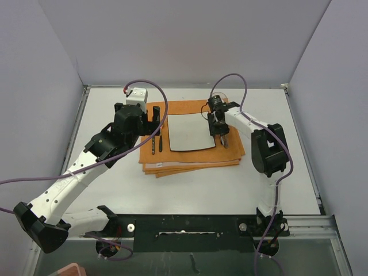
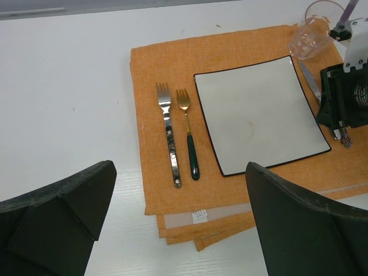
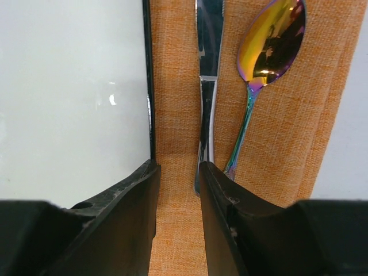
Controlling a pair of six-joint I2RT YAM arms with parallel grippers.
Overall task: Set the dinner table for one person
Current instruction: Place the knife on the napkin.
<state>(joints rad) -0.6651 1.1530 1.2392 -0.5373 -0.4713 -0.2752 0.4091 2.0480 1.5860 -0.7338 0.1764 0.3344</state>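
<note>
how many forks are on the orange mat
2. The silver fork lies on the placemat left of the plate; the gold fork lies between it and the plate. More may be hidden beyond the plate.

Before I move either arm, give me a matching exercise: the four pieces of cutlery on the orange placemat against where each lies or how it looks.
Things:
1 silver fork
2 gold fork
3 knife
4 spoon

Descriptions:
a iridescent bowl, on the knife's far side from the plate
b dark green handle, right beside the plate's left edge
c outermost on the left
d between plate and spoon

Pairs: 1-c; 2-b; 3-d; 4-a
</note>
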